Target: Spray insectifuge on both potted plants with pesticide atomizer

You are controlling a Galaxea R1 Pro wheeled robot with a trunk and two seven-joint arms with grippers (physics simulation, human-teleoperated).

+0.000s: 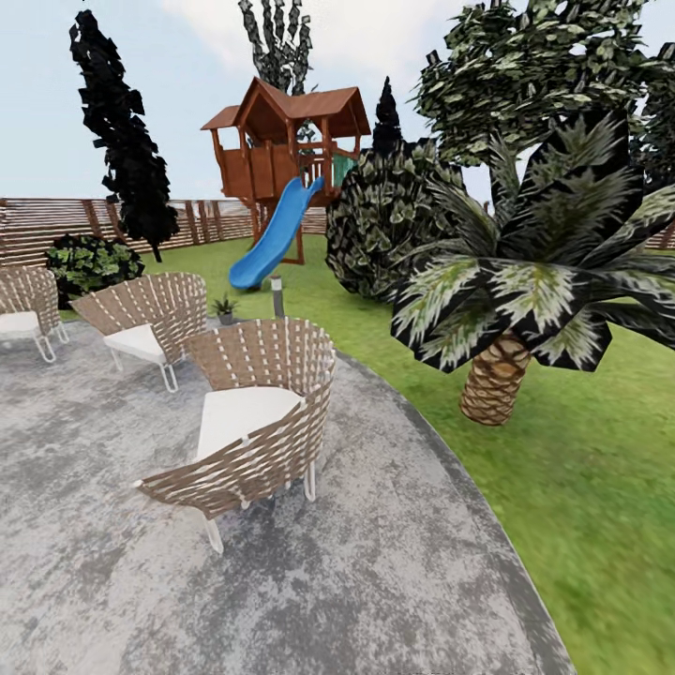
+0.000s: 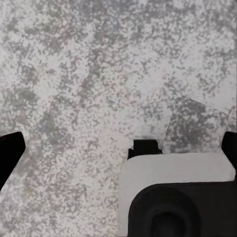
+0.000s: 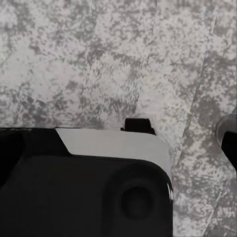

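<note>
The garden spreads ahead: a round grey paved patio (image 1: 394, 581) with green lawn (image 1: 600, 469) to its right. One small potted plant (image 1: 225, 307) sits far off at the patio's back edge, behind the wicker chairs. The pesticide atomizer is out of view. My left gripper (image 2: 118, 148) points down at the grey paving, its dark fingers (image 2: 10, 153) wide apart at the frame's edges, open and empty. My right gripper (image 3: 118, 143) hangs over paving too, with one fingertip (image 3: 228, 140) at the frame's edge, open and empty.
A wicker chair (image 1: 248, 422) stands close ahead on the patio, with two more (image 1: 145, 319) (image 1: 23, 305) behind it to the left. A grey post (image 1: 277, 294) stands by the potted plant. On the right lawn are a palm (image 1: 497, 375) and a round bush (image 1: 394, 220). Play tower (image 1: 286, 150) and fence (image 1: 37, 230) lie beyond.
</note>
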